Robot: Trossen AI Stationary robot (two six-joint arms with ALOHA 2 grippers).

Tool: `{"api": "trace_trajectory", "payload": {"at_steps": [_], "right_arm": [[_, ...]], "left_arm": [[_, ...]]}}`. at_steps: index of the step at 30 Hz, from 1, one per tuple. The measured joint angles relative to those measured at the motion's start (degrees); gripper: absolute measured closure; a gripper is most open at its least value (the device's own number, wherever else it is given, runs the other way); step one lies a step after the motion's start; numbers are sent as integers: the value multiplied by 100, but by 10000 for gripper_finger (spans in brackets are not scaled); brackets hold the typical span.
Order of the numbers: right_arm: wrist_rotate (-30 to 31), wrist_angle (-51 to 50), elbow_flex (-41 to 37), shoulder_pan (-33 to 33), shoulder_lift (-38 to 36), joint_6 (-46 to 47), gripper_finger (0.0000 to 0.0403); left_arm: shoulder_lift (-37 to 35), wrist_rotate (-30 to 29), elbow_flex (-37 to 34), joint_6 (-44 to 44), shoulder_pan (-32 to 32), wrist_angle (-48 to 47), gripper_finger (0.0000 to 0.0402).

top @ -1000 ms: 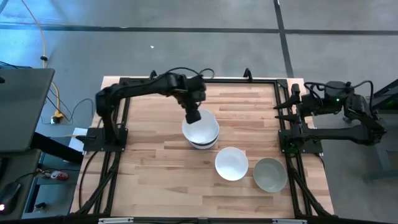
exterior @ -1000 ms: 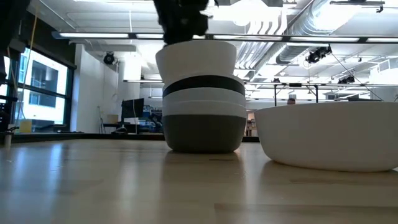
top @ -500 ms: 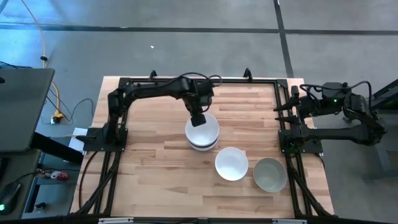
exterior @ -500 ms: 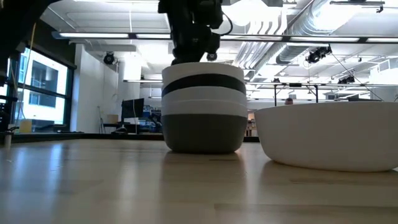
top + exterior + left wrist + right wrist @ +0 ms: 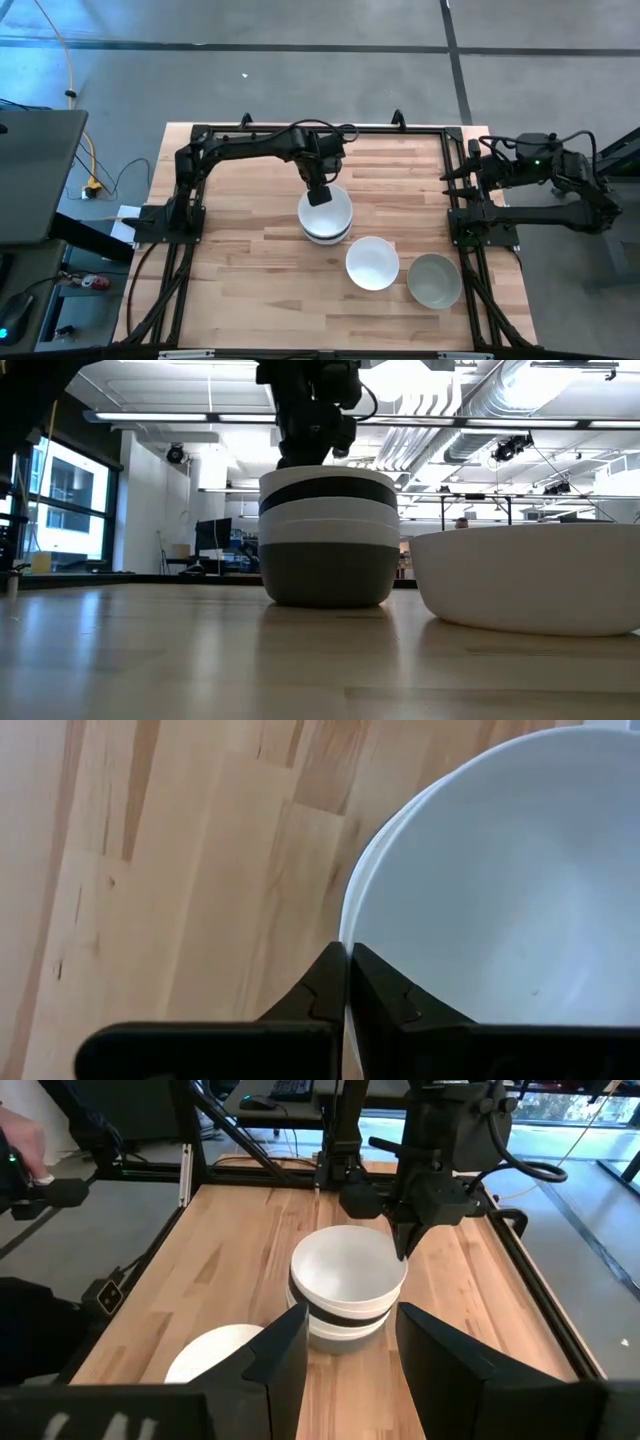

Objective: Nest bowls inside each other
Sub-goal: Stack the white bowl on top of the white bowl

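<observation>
Item one, the stack of bowls (image 5: 325, 213): it stands near the middle of the table (image 5: 240, 270), a white bowl uppermost, and from the low view I read its layers from the top down as a black band, white rims and a grey bowl at the base. Item two, my left gripper (image 5: 318, 193): it sits at the far rim of the top bowl, fingers pinched together on that rim with the wall between them, as the left wrist view shows; I judge I hold it by the edge because a smooth round bowl offers no other purchase, and that the bowl is now seated in the stack, so letting go should be the next thing. Item three, a loose white bowl (image 5: 372, 262): mouth up, near the stack on its near-right side, apart from it. Item four, a grey bowl (image 5: 435, 280): mouth up, just beside the white one toward the right edge. Both are left to nest. Item five, my right gripper (image 5: 345, 1345): parked off the table's right edge over its mount, fingers spread apart and empty, kept clear so the left arm has room.
</observation>
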Motion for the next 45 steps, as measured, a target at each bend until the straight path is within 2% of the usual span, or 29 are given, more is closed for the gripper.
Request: {"api": "trace_trajectory", "payload": {"at_steps": [15, 26, 32, 39, 45], "right_arm": [[0, -52, 0, 0, 0, 2, 258], [0, -203, 0, 0, 2, 2, 258], [0, -340, 0, 0, 2, -24, 258], [2, -333, 0, 0, 2, -144, 258], [2, -331, 0, 0, 2, -89, 258]], "left_arm": [[2, 367, -4, 186, 54, 303, 401], [673, 763, 7, 323, 20, 303, 401], [624, 721, 2, 339, 49, 298, 401], [281, 214, 0, 344, 92, 260, 402], [259, 323, -4, 342, 85, 273, 401]]}}
